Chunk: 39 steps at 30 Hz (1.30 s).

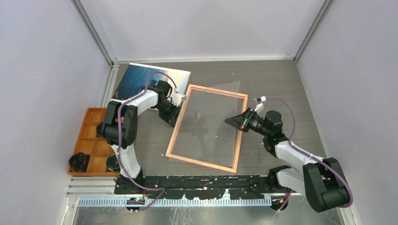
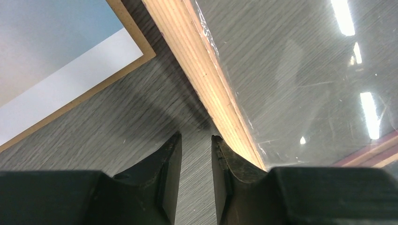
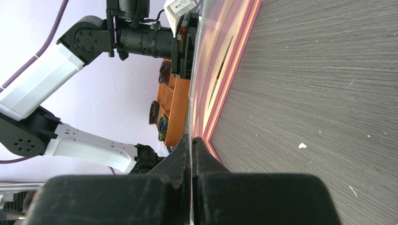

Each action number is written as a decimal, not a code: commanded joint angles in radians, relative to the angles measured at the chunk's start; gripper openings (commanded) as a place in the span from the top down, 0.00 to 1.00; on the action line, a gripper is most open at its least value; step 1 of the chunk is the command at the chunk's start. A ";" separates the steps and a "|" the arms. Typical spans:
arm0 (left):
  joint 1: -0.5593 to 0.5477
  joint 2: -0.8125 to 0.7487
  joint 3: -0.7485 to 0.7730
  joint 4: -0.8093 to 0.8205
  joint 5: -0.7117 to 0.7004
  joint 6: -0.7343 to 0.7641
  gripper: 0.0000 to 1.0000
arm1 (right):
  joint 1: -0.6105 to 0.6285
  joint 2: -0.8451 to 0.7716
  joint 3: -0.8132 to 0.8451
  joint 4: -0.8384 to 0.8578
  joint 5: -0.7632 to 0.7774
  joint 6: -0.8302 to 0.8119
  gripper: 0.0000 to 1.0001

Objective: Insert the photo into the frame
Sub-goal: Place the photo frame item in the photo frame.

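The right pincer (image 3: 192, 138) pinches the clear pane (image 1: 209, 119) by its edge; the left pincer (image 2: 196, 138), slightly parted, sits empty beside the frame (image 2: 204, 75).

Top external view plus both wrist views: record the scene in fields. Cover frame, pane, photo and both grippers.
frame: thin-bordered pink and wood-brown rectangular picture frame, flat on the grey wood-grain table, centre
pane: clear transparent rectangular sheet, held tilted over the frame, its right side raised
photo: blue sea print, far left, outside the frame, on a brown board
left gripper: slightly open, empty, beside the frame's left rail
right gripper: shut on the pane's right edge
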 commanded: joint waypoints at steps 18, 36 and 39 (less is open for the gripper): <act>-0.019 0.051 -0.045 -0.021 0.047 0.003 0.75 | -0.028 0.015 0.017 -0.061 0.110 -0.125 0.99; -0.031 0.055 -0.050 -0.019 0.054 0.006 0.78 | -0.028 0.088 0.020 0.066 0.088 -0.066 0.99; -0.033 0.051 -0.052 -0.021 0.058 0.007 0.78 | -0.029 0.105 0.025 0.072 0.096 -0.058 0.99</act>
